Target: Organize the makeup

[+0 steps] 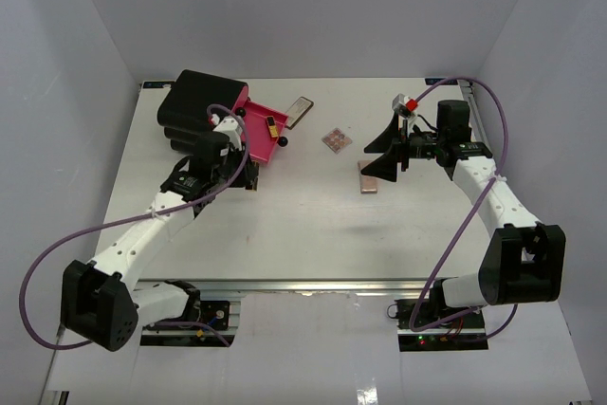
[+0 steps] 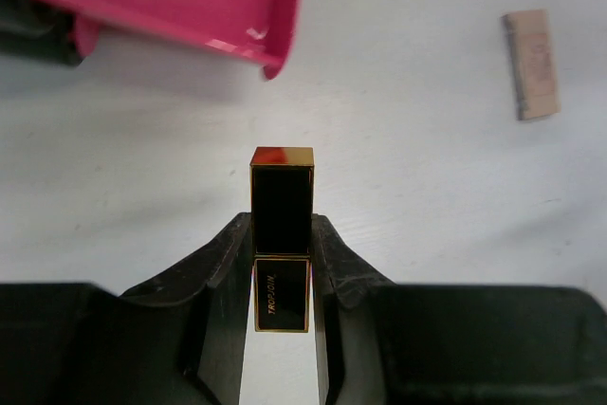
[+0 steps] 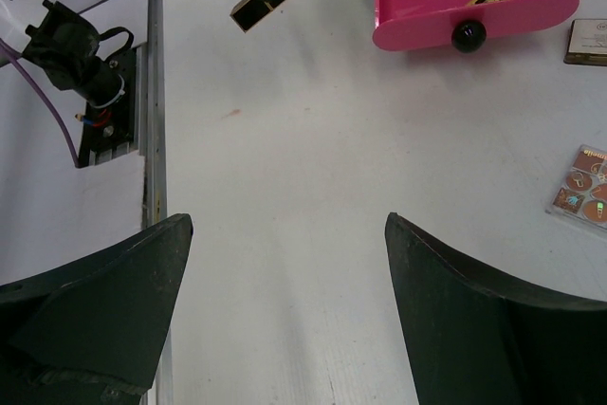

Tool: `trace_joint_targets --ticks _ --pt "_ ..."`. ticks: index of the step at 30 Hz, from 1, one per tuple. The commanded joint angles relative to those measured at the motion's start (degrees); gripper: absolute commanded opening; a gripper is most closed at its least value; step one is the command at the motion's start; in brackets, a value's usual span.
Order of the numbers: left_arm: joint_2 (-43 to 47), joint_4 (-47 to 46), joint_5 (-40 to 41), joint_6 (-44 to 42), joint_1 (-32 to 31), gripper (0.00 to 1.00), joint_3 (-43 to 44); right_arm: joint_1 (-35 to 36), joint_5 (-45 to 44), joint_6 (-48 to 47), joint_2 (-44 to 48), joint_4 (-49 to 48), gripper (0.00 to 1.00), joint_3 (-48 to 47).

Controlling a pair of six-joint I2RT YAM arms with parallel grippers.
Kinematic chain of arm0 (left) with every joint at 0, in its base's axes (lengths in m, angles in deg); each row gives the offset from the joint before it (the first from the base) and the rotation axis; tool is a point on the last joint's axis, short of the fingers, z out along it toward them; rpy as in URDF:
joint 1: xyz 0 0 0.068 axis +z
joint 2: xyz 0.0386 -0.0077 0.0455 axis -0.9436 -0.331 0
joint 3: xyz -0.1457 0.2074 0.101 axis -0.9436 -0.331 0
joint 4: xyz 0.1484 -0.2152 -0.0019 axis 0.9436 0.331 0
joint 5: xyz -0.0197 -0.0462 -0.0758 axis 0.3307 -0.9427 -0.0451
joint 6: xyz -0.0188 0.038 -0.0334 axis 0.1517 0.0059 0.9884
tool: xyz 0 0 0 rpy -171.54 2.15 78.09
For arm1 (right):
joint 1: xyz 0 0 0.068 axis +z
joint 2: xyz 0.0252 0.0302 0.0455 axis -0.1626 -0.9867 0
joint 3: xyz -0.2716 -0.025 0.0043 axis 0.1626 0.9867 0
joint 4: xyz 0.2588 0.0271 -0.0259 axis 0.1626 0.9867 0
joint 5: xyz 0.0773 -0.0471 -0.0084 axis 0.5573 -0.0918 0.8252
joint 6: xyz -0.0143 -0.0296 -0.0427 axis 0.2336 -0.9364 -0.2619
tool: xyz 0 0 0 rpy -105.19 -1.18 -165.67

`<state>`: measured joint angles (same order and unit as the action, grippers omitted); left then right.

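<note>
Left pincer is clenching the tube at mid-body, near the pink drawer: light, rigid, glossy, likely slippery, so flat sides suit best. Right pincer is hanging released.

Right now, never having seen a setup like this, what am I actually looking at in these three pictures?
Two white robot arms bolted to a table. One picture looks down from above; the other two come from cameras on each wrist. The left claw grips a black-and-gold tube near an open pink drawer already holding a similar tube. The right claw is open, holding nothing. On the table lie a grey compact, a square palette and a pink rectangular palette.
</note>
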<state>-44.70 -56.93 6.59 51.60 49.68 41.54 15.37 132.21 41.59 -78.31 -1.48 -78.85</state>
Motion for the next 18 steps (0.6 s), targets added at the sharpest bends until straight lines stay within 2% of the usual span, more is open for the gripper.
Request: trace_joint_targets --ticks 1,6,12,16,18 --pt "-4.83 -0.05 7.6 -1.86 -6.16 0.05 9.72 -0.21 1.3 0.2 -0.01 -1.23 0.89 0.0" --pt "-19.64 2.6 15.79 -7.9 -6.96 0.07 23.91 -0.36 1.02 0.14 -0.24 -1.15 0.89 -0.08" --pt "-32.67 3.93 21.37 -13.6 -6.96 0.09 34.27 -0.65 0.65 -0.06 -0.74 -1.22 0.89 0.01" --pt "-37.06 4.17 23.4 -14.84 -6.96 0.11 37.16 -0.8 0.58 -0.06 -1.13 -1.22 0.89 0.08" --pt "-38.28 4.15 23.89 -15.17 -6.96 0.16 37.89 -0.85 0.47 -0.06 -1.2 -1.13 0.89 0.08"
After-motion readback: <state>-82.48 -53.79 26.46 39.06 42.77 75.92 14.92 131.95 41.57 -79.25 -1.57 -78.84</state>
